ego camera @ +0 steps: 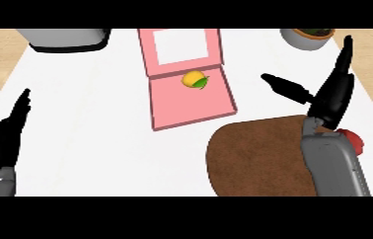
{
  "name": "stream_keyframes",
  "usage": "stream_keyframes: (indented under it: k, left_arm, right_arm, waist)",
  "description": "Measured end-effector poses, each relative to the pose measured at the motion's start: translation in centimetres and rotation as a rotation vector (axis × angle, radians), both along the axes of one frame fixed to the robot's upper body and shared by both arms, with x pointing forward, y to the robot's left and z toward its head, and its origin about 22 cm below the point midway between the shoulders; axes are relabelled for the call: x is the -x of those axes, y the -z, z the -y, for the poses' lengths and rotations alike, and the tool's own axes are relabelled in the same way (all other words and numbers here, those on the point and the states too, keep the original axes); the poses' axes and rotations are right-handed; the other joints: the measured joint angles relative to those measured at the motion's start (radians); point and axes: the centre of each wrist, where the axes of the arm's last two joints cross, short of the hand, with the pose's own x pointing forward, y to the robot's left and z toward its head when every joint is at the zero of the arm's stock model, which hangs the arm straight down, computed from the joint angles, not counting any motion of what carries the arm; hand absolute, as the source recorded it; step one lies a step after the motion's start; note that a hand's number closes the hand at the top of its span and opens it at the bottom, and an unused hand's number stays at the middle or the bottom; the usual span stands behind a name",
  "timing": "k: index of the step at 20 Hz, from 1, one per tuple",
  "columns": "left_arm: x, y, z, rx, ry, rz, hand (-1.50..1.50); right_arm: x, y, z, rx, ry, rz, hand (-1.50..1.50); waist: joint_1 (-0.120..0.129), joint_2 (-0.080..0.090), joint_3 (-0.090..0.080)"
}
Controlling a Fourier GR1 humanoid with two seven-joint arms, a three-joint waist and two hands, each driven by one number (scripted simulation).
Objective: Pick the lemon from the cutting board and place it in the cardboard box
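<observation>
At the far left edge of the white counter point(87, 134), the robot's black left hand point(13, 129) is resting with its fingers straight and pointing up, holding nothing. Behind it, a grey rounded appliance point(67, 38) is sitting at the counter's back left corner. Toward the middle, the small yellow lemon with a green leaf point(194, 80) is lying inside the flat pink cardboard box point(191, 102), near the fold where the box's open lid with a white panel is lying back. The lemon is sitting well apart from both hands, up and to the left of the right hand. Nearer the front, the rounded dark brown wooden cutting board point(255, 159) is lying just right of the box. Above the board's right edge, the black right hand point(328, 97) is hanging open, its fingers stretching straight upward and its thumb spreading out to the left, gripping nothing. A small red object point(353, 137) is peeking out beside the grey right forearm. A grey pot with a plant point(310, 35) is standing at the back right.
</observation>
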Motion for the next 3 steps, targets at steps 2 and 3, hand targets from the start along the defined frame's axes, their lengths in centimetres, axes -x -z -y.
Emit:
stream_keyframes:
  k: [2,3]
  left_arm:
    - [0.5,0.1,0.0,-0.003,0.006,0.003,0.00]
    - [0.4,-0.2,0.2,-0.004,0.006,0.006,0.00]
  right_arm:
    - [2.5,-0.4,1.5,0.005,-0.008,-0.020,-1.50]
    - [3.6,-0.7,2.5,0.011,-0.013,-0.029,-1.50]
  waist:
    - [0.004,0.001,0.000]
    - [0.007,0.003,0.000]
